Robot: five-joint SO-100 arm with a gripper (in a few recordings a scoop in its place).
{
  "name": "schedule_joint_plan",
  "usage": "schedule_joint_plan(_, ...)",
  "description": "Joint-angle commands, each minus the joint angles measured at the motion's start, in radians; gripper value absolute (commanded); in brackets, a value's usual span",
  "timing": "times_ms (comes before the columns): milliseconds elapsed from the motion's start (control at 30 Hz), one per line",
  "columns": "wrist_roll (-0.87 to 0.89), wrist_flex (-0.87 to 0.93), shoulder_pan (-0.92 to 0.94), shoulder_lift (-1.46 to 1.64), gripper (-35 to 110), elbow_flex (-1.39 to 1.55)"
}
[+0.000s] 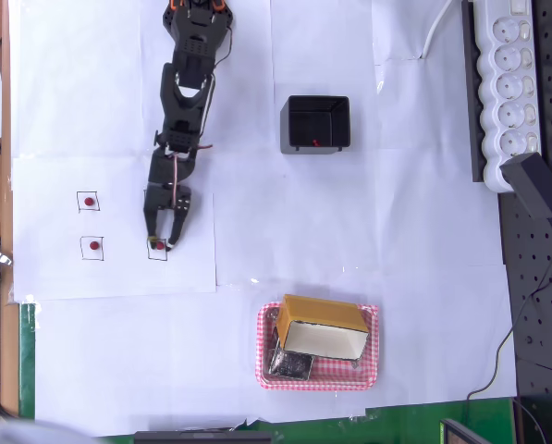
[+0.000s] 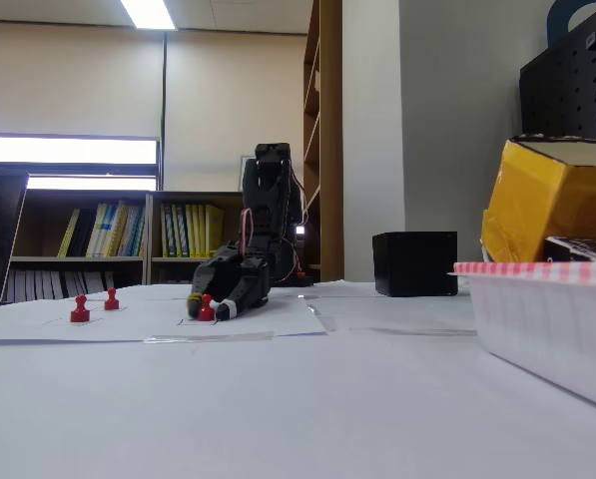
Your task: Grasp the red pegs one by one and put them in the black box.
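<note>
Hand [image 1: 164, 242] seemingly straddles peg [image 1: 156, 245].

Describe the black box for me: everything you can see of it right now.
The black box is small and square with upright, plastic-looking walls and an open top. It stands upright on the white paper, to the right of the arm in the overhead view, touching nothing else. One red peg lies inside on its dark floor. In the fixed view it shows as a plain dark block.
</note>
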Motion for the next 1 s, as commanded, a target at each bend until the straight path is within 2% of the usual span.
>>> schedule_joint_plan(0,-0.009,-0.011,0.0,0.015,0,0.044)
schedule_joint_plan(133,-0.003,0.029,0.012,-0.003,0,0.04)
schedule_joint_plan(200,-0.009,0.129,0.018,-0.057,0,0.031)
schedule_joint_plan(233,-0.011,0.233,0.021,-0.114,0,0.025)
schedule_joint_plan(300,0.009,0.578,0.023,-0.264,0,0.041)
schedule_joint_plan(433,0.109,1.448,-0.009,-0.584,0,0.184)
schedule_joint_plan(500,0.091,1.781,-0.066,-0.699,0,0.284)
schedule_joint_plan(667,-0.12,2.367,-0.35,-0.85,0,0.563)
schedule_joint_plan(733,-0.239,2.53,-0.503,-0.851,0,0.704)
schedule_joint_plan(800,-0.362,2.546,-0.643,-0.868,0,0.758)
schedule_joint_plan(967,-0.485,2.528,-0.907,-0.845,0,0.799)
